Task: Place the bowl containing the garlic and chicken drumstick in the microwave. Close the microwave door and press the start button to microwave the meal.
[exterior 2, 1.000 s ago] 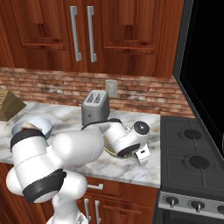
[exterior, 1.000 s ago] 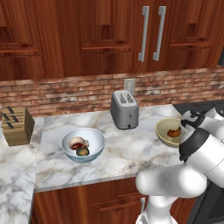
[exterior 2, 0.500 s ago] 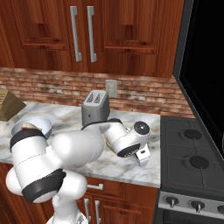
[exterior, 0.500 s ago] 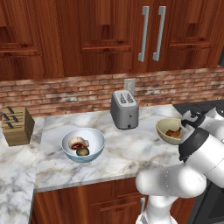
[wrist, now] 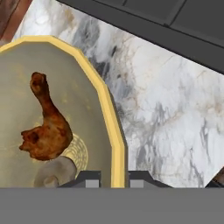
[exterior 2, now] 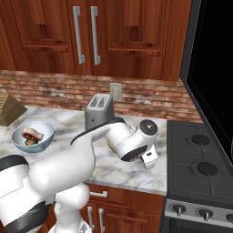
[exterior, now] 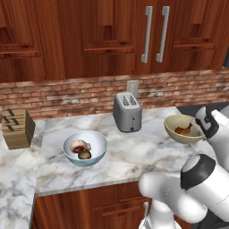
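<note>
Closed in on the bowl [wrist: 114,144] rim, one finger [wrist: 89,180] inside, one outside; a second ago the gripper [wrist: 113,181] stood wider.

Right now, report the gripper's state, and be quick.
Gripper: shut on the bowl, one finger on each side of its yellow rim; the chicken drumstick lies inside.

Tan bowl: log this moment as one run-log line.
phase: lift | gripper: shut on bowl rim | chicken drumstick: inside bowl | bowl: just off counter, right of toaster
</note>
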### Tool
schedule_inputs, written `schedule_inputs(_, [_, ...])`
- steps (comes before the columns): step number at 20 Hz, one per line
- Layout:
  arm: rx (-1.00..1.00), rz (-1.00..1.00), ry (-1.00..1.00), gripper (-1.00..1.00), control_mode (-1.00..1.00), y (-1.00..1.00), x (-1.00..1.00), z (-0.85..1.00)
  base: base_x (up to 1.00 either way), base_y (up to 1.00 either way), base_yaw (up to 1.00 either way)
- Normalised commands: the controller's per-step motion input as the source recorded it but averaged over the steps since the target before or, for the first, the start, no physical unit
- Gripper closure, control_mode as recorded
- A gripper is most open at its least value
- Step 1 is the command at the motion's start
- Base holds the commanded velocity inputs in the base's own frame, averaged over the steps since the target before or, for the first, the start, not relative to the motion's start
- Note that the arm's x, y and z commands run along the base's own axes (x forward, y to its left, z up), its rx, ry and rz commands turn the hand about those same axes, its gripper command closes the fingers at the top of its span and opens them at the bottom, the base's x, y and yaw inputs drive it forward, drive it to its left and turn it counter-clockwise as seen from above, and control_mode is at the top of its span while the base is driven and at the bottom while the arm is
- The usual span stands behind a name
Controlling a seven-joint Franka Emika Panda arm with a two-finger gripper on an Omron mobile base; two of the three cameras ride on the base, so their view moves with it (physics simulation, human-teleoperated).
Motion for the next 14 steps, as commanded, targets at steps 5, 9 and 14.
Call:
schedule_inputs(5, [0.0,0.0,-0.13,1.0,-1.0,0.53,-0.48,0.66,0.0,0.0,0.0])
schedule_inputs(9, [0.0,0.0,-0.1,1.0,-1.0,0.63,-0.46,0.62,0.0,0.0,0.0])
schedule_inputs(14, [0.0,0.04,-0.11,1.0,-1.0,0.73,-0.46,0.65,0.0,0.0,0.0])
